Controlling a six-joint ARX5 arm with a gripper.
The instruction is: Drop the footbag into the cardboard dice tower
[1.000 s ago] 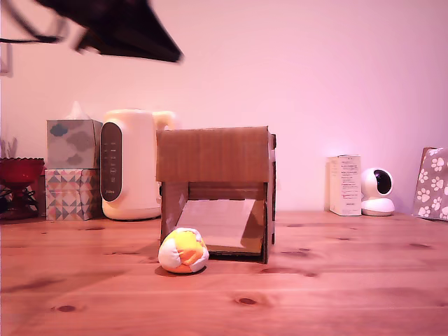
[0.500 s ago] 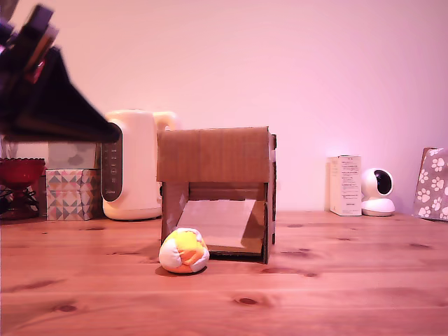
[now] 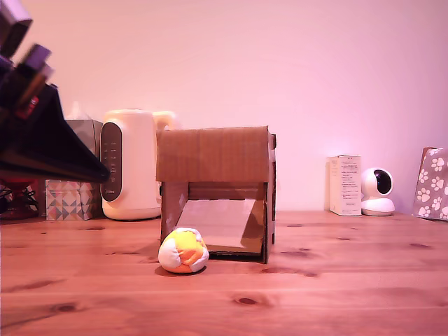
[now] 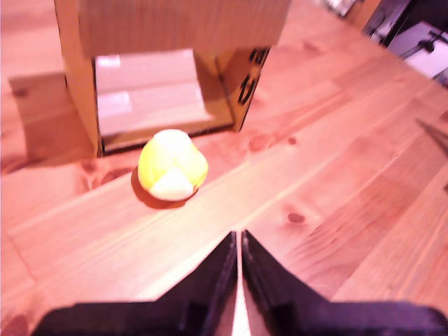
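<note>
Wooden plank table (image 3: 336, 280): knotty pine surface, carries all items.

Brown corrugated cardboard dice tower (image 3: 215, 192): upright at table centre in the exterior view. Upper front solid; lower front open, showing a pale sloped ramp. Dark edges.

Black arm/gripper assy: fills the exterior view's left edge, raised off the table, well apart from tower and ball. Gripper (image 4: 239, 252) per wrist view: the two dark fingers sit nearly together, only a thin sliver of gap between tips, nothing between them. Narrow, empty.

Cream appliance w/ dark front panel (image 3: 131, 164): far side, just left of the tower in the exterior view.

Patterned tissue boxes (image 3: 70, 185): stacked, left of the appliance, partly hidden by the arm.

White carton (image 3: 345, 185): far right in the exterior view, upright.

Paw-print bag (image 3: 432, 184): at the exterior view's right edge.

Small white round camera (image 3: 378, 191): between carton and bag.

Small soft footbag, orange/yellow/white panels (image 3: 183, 250): on the table, near side of the tower, just in front of the opening's left corner in the exterior view. Not in the tower. Wrist view shows it (image 4: 172, 165) between gripper and tower, apart from the fingertips.
</note>
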